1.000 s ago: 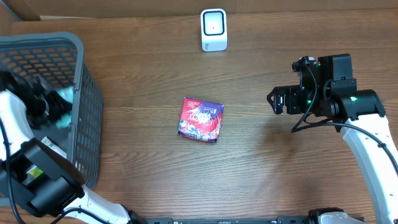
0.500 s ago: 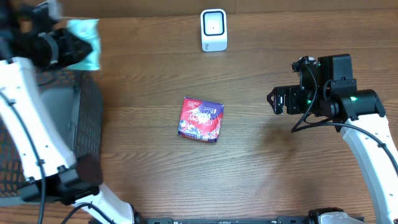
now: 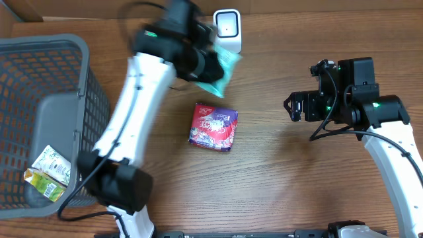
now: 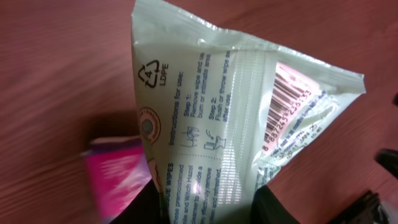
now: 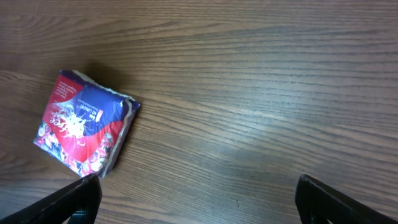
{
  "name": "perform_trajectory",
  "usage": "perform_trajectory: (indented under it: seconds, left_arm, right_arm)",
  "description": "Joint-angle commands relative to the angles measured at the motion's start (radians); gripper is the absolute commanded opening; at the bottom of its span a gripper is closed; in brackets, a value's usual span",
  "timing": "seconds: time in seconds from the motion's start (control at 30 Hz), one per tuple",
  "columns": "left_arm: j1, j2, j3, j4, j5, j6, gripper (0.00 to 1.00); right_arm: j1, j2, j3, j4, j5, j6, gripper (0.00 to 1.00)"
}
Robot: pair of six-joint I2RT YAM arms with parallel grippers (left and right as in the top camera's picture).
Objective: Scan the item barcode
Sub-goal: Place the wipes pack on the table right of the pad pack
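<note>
My left gripper is shut on a pale green wipes packet and holds it in the air just below and left of the white scanner. In the left wrist view the packet fills the frame between my dark fingers, with its barcode facing the camera at the upper right. A red and purple packet lies flat on the table below. My right gripper hovers open at the right; its view shows wide-apart fingertips and nothing between them.
A grey mesh basket stands at the left edge with a yellow-green packet inside. The red packet lies to the left in the right wrist view. Bare wooden table spreads between the arms.
My left arm has lifted the wipes packet out of the basket and swung it right, up to the scanner. The right arm and the red packet have not moved.
</note>
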Motion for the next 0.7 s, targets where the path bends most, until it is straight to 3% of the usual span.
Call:
perform_trajectory:
  seconds: [0.0, 0.13, 0.2, 0.23, 0.27, 0.3, 0.37, 0.67]
  left_arm:
    - [-0.112, 0.049, -0.149, 0.135, 0.013, -0.131, 0.27]
    - [-0.192, 0.136, -0.179, 0.209, 0.059, -0.167, 0.29]
    - [-0.212, 0.163, -0.179, 0.234, 0.089, -0.173, 0.35]
    - [-0.219, 0.172, -0.179, 0.248, 0.101, -0.173, 0.45]
    - [-0.224, 0.177, -0.179, 0.260, 0.095, -0.177, 0.71]
    - [-0.221, 0.176, -0.176, 0.259, 0.088, -0.176, 0.85]
    - [-0.200, 0.174, -0.156, 0.244, 0.089, -0.168, 1.00]
    - [-0.042, 0.110, 0.209, -0.034, 0.022, -0.065, 1.00]
  right_arm:
    - [0.005, 0.002, 0.019, 0.005, -0.008, -0.004, 1.00]
    - [0.005, 0.002, 0.019, 0.005, -0.008, -0.004, 1.00]
    - [0.005, 0.002, 0.019, 0.005, -0.008, -0.004, 1.00]
    - [0.005, 0.002, 0.019, 0.005, -0.008, -0.004, 1.00]
    - [0.005, 0.002, 0.019, 0.005, -0.008, -0.004, 1.00]
    - [0.005, 0.002, 0.019, 0.005, -0.008, -0.004, 1.00]
    - [0.005, 0.002, 0.019, 0.005, -0.008, -0.004, 1.00]
    - [0.005, 0.002, 0.019, 0.005, -0.008, -0.004, 1.00]
